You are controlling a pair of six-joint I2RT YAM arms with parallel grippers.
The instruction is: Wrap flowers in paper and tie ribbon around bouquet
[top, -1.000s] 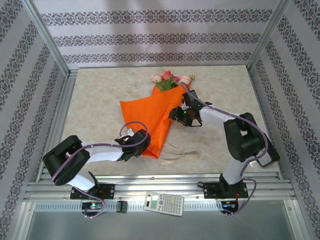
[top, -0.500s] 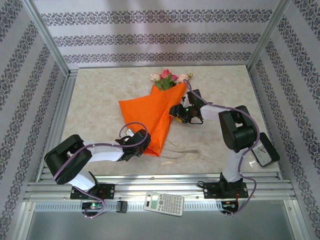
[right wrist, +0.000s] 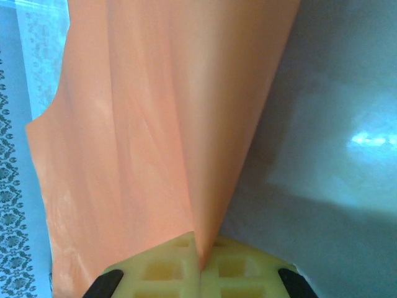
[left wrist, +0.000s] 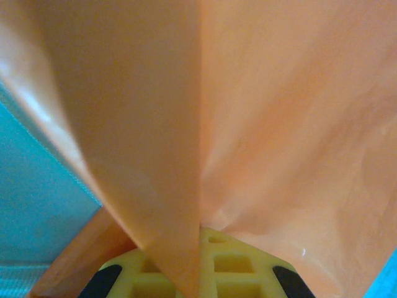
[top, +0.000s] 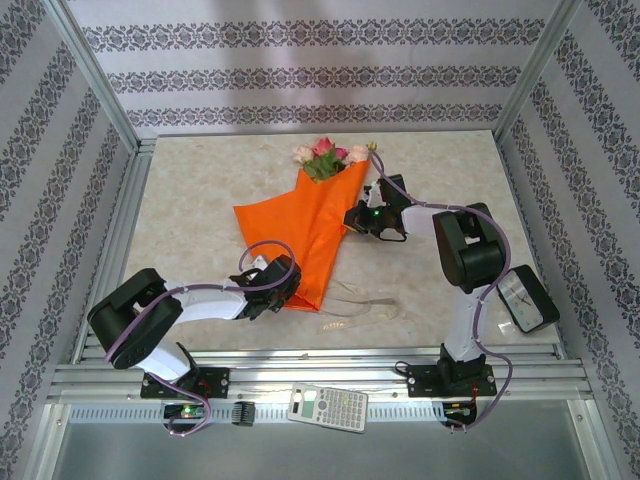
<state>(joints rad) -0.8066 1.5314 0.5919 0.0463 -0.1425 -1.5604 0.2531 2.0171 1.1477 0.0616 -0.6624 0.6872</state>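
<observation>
Right gripper point(top: 352, 216) pinches paper point(top: 298, 232) — marble table point(top: 190, 190), patterned walls point(top: 300, 78)

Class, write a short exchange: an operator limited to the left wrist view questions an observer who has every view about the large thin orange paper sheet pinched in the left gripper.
Operator: My left gripper pinches the orange paper sheet. Where is the right gripper?
Observer: Shut on the sheet's right edge, about halfway along its length.
Operator: Is the pale beige raffia ribbon tied on?
Observer: No. It lies loose on the table, right of the sheet's narrow near end.
</observation>
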